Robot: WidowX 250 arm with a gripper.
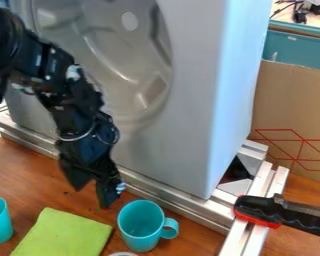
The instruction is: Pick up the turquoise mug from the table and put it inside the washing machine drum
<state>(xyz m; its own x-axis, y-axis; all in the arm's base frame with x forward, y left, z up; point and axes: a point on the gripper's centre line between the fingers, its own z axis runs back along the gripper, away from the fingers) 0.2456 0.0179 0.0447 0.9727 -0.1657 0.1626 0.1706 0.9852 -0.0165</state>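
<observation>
Over the brown wooden counter (29, 175), the black two-finger pincer (92, 195) is hanging, fingers apart, gripping nothing; the round turquoise mug (139, 236) is standing upright near the flat lime-green cloth (62, 235).

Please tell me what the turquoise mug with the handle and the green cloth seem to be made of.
The mug looks like smooth, evenly coloured plastic with a soft sheen, though glazed ceramic is possible. The cloth seems a matte fabric, perhaps microfibre, given its shine-free surface.
</observation>
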